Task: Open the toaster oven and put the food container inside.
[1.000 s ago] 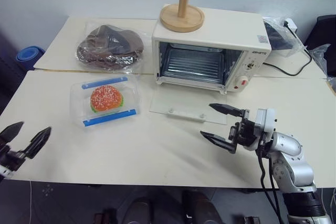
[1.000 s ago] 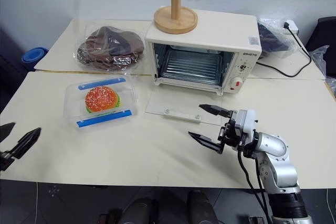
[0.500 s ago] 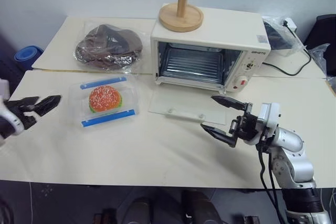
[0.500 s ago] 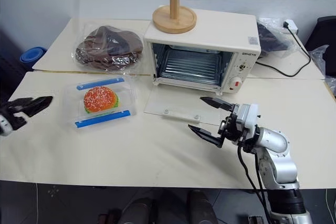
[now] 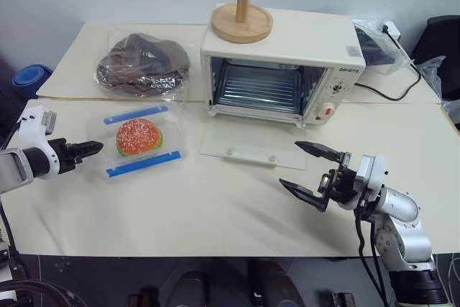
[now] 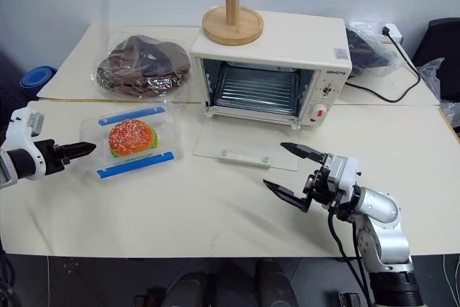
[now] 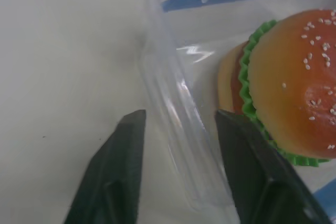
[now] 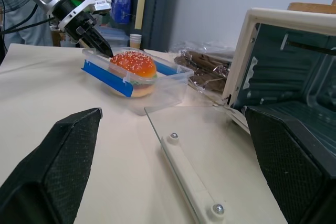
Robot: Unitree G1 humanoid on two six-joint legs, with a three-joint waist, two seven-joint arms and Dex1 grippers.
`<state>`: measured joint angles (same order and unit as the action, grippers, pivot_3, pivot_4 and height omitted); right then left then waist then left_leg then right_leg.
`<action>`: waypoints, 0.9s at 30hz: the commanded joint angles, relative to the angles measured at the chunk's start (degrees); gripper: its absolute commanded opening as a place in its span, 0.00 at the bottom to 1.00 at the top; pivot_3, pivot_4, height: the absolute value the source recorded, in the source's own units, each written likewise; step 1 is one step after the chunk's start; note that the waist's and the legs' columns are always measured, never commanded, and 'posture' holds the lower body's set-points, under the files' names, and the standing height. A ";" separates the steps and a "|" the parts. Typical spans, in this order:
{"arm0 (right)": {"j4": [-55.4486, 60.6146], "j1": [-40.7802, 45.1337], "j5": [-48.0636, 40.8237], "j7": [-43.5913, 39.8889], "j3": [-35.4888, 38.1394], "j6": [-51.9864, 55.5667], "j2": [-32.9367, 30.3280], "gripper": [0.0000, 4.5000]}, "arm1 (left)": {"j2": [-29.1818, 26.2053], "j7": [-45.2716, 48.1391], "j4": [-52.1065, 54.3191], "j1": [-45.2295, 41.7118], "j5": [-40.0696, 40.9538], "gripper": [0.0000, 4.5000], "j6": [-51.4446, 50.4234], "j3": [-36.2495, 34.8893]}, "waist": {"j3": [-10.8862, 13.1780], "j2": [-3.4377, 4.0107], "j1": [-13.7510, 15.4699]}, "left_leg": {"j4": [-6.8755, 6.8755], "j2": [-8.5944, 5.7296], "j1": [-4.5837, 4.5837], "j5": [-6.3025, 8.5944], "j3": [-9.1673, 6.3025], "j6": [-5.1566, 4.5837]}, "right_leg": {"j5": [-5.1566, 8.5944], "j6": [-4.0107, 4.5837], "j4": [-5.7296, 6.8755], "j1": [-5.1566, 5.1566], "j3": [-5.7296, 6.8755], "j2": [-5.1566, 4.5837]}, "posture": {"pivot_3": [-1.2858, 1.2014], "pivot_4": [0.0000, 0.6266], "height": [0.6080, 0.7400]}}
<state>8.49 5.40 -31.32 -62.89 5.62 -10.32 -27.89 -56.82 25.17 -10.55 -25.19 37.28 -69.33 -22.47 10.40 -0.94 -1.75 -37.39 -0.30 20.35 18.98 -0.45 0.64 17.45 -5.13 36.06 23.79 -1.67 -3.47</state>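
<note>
straddling the food container (image 5: 141, 139) rim, left gripper (image 5: 92, 148) maybe clamped; right gripper (image 5: 313, 172) apart over cream table (image 5: 180, 206).

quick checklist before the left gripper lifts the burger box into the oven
1. Oven door down flat on the table: ok.
2. Oven rack bare, room for the box: ok.
3. Left gripper fingers either side of the food container wall: ok.
4. Fingers clamped firmly on that wall: cannot tell.
5. Right gripper open and beside the door, not on the path from box to oven: ok.
6. Bag of brown items apart from the box: ok.
</note>
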 commanded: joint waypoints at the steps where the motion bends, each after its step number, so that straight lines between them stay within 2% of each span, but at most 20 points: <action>1: 0.76 -0.20 0.50 0.68 1.14 -1.65 0.14 1.00 | -1.61 1.06 -1.30 -1.73 -1.68 0.23 -0.25 -0.26 | 0.00 0.00 0.03 | 0.01 0.00 -0.02 -0.01 -0.01 -0.01 | 0.00 0.00 0.05 0.00 0.01 0.01 | 0.52 0.24 1.00; 4: 1.22 -0.14 0.81 1.38 0.97 -1.45 0.01 1.00 | -2.68 2.43 -0.15 -2.93 -1.51 0.04 -1.22 -0.32 | 0.00 0.00 0.06 | -0.01 0.01 -0.04 -0.01 -0.03 -0.03 | 0.01 0.02 0.18 0.02 0.01 0.01 | 0.52 0.24 1.00; 5: 1.40 -0.12 0.92 1.65 0.92 -1.33 -0.07 1.00 | -3.21 2.91 0.40 -3.30 -1.38 0.01 -1.65 -0.41 | 0.01 -0.01 0.09 | -0.02 0.01 -0.04 -0.02 -0.03 -0.03 | 0.01 0.02 0.18 0.02 0.01 0.01 | 0.52 0.24 1.00; 10: 1.86 -0.41 1.52 3.14 1.43 -0.62 -0.98 1.00 | -6.22 5.17 6.13 -5.67 0.04 0.01 -5.07 0.71 | 0.03 -0.08 0.18 | -0.04 0.00 0.09 -0.08 -0.04 0.09 | 0.01 0.02 0.39 0.12 0.01 0.00 | 0.52 0.24 1.00; 13: 1.66 -1.08 2.16 4.17 2.37 -0.49 -1.97 1.00 | -4.73 4.57 10.33 -9.83 0.95 0.01 -8.63 2.92 | 0.03 -0.08 0.69 | -0.11 -0.04 0.15 -0.07 -0.07 0.08 | 0.01 0.01 0.37 0.11 0.03 -0.04 | 0.52 0.24 1.00; 17: 1.31 -4.05 2.30 5.09 4.96 -0.57 -3.47 1.00 | 2.22 -1.42 13.34 -18.30 -1.70 0.01 -12.84 8.10 | 0.03 -0.08 1.74 | -0.29 -0.07 0.18 -0.05 -0.05 0.04 | 0.00 0.01 0.41 0.06 0.03 -0.03 | 0.52 0.24 1.00; 21: 3.34 -8.16 2.22 6.18 6.87 -0.37 -4.28 1.00 | 11.42 -3.83 14.70 -24.72 -2.10 0.01 -14.69 12.48 | 0.04 -0.11 1.82 | -0.54 -0.08 0.22 -0.03 -0.07 0.02 | -0.01 -0.03 0.50 0.01 0.04 0.02 | 0.52 0.24 1.00; 27: 5.47 -10.97 2.08 7.67 7.95 -0.12 -3.86 1.00 | 24.25 -7.68 6.41 -32.63 -7.76 0.01 -8.70 19.10 | 0.06 -0.14 1.48 | -0.66 -0.03 0.23 -0.04 0.06 0.05 | -0.02 -0.06 0.63 0.04 -0.06 0.16 | 0.52 0.24 1.00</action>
<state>11.61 -5.32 -28.44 -55.81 12.00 -9.94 -31.37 -32.99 18.37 -3.47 -56.13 31.38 -80.67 -3.95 10.46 -1.08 -0.27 -38.06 -0.33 20.57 18.93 -0.38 0.70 17.43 -5.19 36.69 23.83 -1.72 -3.29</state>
